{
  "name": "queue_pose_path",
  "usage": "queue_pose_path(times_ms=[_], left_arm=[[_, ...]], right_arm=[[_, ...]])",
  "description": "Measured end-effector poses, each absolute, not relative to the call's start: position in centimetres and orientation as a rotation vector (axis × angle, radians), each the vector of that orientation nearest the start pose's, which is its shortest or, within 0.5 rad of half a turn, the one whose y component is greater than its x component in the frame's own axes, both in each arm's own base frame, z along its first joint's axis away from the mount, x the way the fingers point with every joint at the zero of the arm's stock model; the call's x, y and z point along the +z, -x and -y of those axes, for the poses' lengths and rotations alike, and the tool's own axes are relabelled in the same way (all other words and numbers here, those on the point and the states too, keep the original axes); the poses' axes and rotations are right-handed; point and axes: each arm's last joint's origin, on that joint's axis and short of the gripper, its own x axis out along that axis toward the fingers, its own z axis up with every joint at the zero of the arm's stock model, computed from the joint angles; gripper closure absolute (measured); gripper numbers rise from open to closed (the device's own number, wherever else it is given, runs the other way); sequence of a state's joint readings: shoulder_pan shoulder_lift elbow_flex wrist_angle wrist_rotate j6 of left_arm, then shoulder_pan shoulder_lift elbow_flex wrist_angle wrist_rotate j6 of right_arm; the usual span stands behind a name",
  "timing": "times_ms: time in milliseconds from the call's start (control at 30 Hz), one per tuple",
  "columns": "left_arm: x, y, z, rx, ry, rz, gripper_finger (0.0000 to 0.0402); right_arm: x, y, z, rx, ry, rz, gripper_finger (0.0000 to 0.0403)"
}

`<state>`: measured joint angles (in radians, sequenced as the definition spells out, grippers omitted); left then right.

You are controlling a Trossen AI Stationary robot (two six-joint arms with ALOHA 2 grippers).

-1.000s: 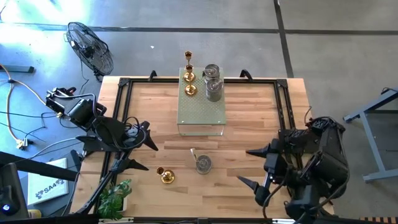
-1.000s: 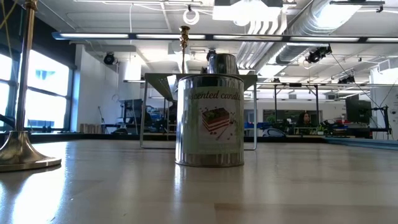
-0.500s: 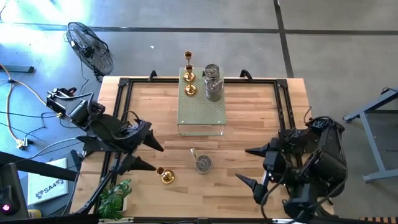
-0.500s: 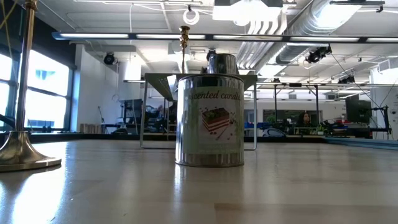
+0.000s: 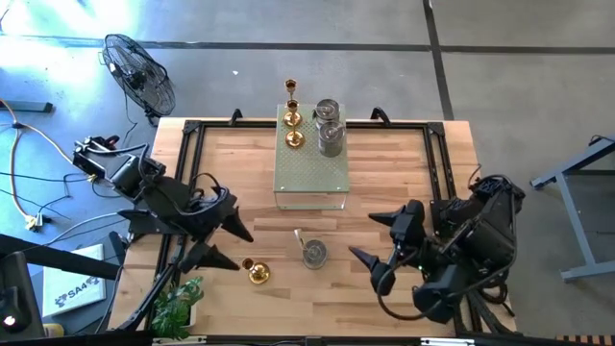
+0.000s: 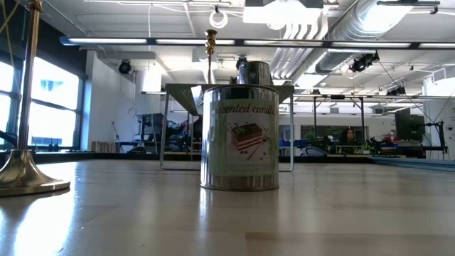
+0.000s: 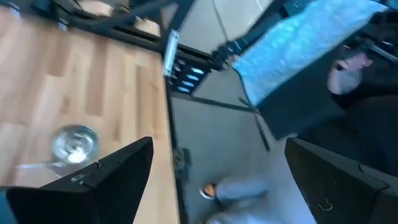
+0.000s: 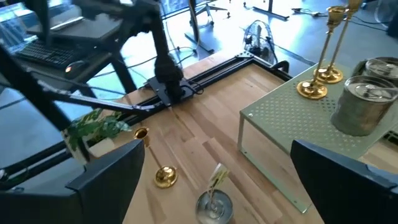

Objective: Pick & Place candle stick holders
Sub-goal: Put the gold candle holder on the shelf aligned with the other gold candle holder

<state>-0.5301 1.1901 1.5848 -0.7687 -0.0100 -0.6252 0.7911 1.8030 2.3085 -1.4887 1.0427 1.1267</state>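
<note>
Left claw (image 5: 229, 244) spread beside gold holder (image 5: 257, 272) — silver holder (image 5: 314, 254) nearby.

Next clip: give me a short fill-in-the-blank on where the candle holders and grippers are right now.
1. On the green box stand two gold holders and ____ silver tins.
2. The gold holder left on the table lies nearest the ____ gripper.
3. Both grippers' fingers are ____; the right gripper holds nothing.

Missing: two; left; open
</note>
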Motion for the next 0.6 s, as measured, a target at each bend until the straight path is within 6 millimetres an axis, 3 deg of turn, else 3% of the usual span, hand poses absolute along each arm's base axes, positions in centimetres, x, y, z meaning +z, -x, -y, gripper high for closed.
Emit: queue_pose_path(times_ms=[233, 433, 600], left_arm=[[45.0, -17.3, 11.5, -0.481, 0.441, -0.703, 0.0043], [42.2, -16.0, 12.4, -0.251, 0.107, -0.856, 0.0043], [40.5, -16.1, 13.5, -0.140, 0.018, -0.865, 0.0043]], right_arm=[[46.1, -25.2, -18.9, -0.573, -0.313, -0.365, 0.0006], [44.7, -27.1, -18.8, -0.625, -0.257, -0.393, 0.0005], [43.5, -28.8, -18.4, -0.638, -0.197, -0.461, 0.0004]])
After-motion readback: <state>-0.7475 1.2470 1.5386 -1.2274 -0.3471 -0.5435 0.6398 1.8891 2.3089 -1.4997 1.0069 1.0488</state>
